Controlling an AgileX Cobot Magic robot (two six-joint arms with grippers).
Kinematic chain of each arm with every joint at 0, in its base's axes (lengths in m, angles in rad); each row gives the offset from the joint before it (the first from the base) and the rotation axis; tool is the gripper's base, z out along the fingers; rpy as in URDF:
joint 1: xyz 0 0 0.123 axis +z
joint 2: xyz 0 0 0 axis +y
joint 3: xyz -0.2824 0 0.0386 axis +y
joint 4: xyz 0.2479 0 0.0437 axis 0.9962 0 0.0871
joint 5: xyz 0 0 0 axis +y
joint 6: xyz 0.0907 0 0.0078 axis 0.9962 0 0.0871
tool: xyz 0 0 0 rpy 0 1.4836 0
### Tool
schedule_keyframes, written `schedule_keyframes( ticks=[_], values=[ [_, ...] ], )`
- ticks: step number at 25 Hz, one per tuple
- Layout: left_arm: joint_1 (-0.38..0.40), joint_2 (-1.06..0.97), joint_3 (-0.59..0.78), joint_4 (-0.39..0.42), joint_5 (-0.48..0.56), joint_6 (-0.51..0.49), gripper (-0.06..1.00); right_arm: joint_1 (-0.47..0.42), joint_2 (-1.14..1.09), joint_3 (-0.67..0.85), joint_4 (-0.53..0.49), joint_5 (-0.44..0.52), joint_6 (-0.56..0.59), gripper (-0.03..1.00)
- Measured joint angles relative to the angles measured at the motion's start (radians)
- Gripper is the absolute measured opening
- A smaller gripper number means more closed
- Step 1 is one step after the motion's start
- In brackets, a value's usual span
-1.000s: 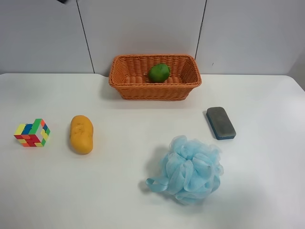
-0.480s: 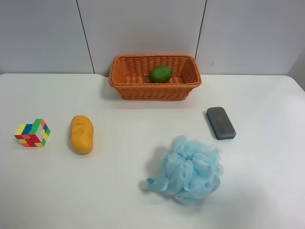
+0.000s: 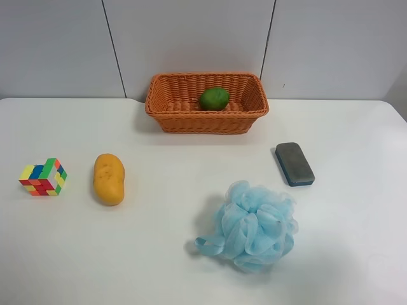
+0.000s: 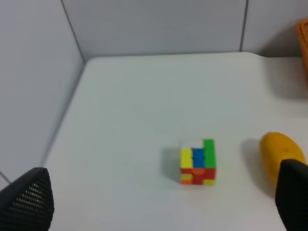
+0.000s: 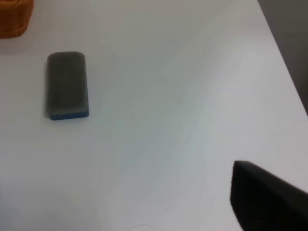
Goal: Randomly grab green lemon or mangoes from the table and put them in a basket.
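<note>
The green lemon (image 3: 214,98) lies inside the orange wicker basket (image 3: 206,124) at the back of the white table (image 3: 159,254). The yellow-orange mango (image 3: 109,178) lies on the table at the exterior high view's left; it also shows in the left wrist view (image 4: 281,154). No arm shows in the exterior high view. My left gripper (image 4: 161,192) is open and empty, high above the table. Of my right gripper only one dark finger (image 5: 264,197) shows, above bare table.
A coloured puzzle cube (image 3: 43,176) sits beside the mango and shows in the left wrist view (image 4: 197,161). A grey-blue eraser block (image 3: 294,164) shows in the right wrist view too (image 5: 67,84). A light-blue bath pouf (image 3: 252,225) lies at the front.
The green lemon has shifted slightly inside the basket and come to rest. Nothing else on the table has moved, but my left gripper has.
</note>
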Motion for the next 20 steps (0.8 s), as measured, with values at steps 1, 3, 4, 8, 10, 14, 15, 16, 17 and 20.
schedule_keyframes(
  ticks=[1,3,4,8,10,14,15,16,17,20],
  values=[
    [0.0,-0.037,0.039,-0.011,-0.003,-0.012,0.9,0.0,0.0,0.0,0.0,0.0,0.0,0.99],
    [0.0,-0.121,0.117,-0.032,-0.007,-0.034,0.9,0.0,0.0,0.0,0.0,0.0,0.0,0.99],
    [0.0,-0.146,0.15,-0.041,-0.009,-0.041,0.9,0.0,0.0,0.0,0.0,0.0,0.0,0.99],
    [-0.022,-0.194,0.241,-0.068,-0.017,-0.066,0.9,0.0,0.0,0.0,0.0,0.0,0.0,0.99],
    [-0.045,-0.194,0.277,-0.077,-0.031,-0.081,0.9,0.0,0.0,0.0,0.0,0.0,0.0,0.99],
    [-0.092,-0.194,0.315,-0.074,-0.043,-0.119,0.9,0.0,0.0,0.0,0.0,0.0,0.0,0.99],
    [-0.105,-0.196,0.315,-0.068,-0.043,-0.125,0.9,0.0,0.0,0.0,0.0,0.0,0.0,0.99],
    [-0.115,-0.197,0.318,-0.058,-0.042,-0.138,0.9,0.0,0.0,0.0,0.0,0.0,0.0,0.99],
    [-0.126,-0.198,0.322,-0.05,-0.037,-0.145,0.9,0.0,0.0,0.0,0.0,0.0,0.0,0.99],
    [-0.136,-0.198,0.336,-0.023,-0.021,-0.163,0.9,0.0,0.0,0.0,0.0,0.0,0.0,0.99]
  ],
)
